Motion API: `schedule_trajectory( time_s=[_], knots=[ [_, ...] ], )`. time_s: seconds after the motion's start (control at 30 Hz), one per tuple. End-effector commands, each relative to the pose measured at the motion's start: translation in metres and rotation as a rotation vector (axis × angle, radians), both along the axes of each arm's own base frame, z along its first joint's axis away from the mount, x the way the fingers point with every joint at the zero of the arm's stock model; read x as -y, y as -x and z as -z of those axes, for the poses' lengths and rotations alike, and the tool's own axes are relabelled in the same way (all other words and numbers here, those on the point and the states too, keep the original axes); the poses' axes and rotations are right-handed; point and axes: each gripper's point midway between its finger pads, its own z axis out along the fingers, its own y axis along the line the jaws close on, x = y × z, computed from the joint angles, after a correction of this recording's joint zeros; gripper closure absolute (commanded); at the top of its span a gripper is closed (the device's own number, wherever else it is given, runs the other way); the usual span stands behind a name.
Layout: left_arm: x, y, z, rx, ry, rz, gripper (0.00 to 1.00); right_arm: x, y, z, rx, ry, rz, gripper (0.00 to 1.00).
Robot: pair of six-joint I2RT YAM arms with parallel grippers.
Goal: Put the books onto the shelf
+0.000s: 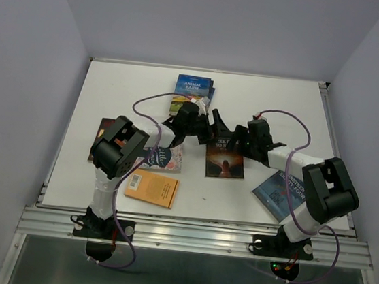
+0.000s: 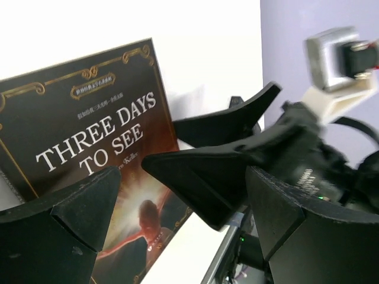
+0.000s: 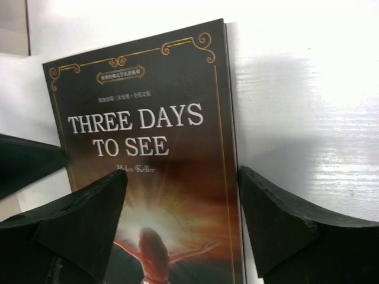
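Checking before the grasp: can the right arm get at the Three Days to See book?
Likely yes: the right gripper hangs open over the book, nothing between; the left gripper crowds nearby.

A lab test booth: white table (image 1: 113,92) boxed by plain walls (image 1: 17,95), aluminium rail (image 1: 192,235).

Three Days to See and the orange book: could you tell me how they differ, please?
Three Days to See is dark with a white title; the orange book is plain orange. The open right gripper straddles Three Days to See; the orange book lies apart, untouched and turned sideways. Both lie flat.
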Motion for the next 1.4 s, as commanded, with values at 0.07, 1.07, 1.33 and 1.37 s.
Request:
schedule_trajectory(
  time_s=[0.07,1.07,1.33,1.37],
  knots=[
    [-0.034,-0.014,-0.026,0.126,-0.174,-0.118,0.01,0.026,0.115,0.071,-0.471,0.118,-0.008,0.31],
    [-0.061,-0.016,0.033,0.022,-0.317,-0.114,0.01,0.07,0.029,0.061,-0.31,0.531,-0.012,0.55],
    [-0.034,-0.019,0.037,0.011,-0.245,-0.056,0.01,0.067,0.056,0.077,-0.39,0.489,-0.043,0.55],
    [-0.03,-0.019,0.037,0.009,-0.228,-0.043,0.01,0.066,0.057,0.078,-0.393,0.48,-0.048,0.55]
  ],
)
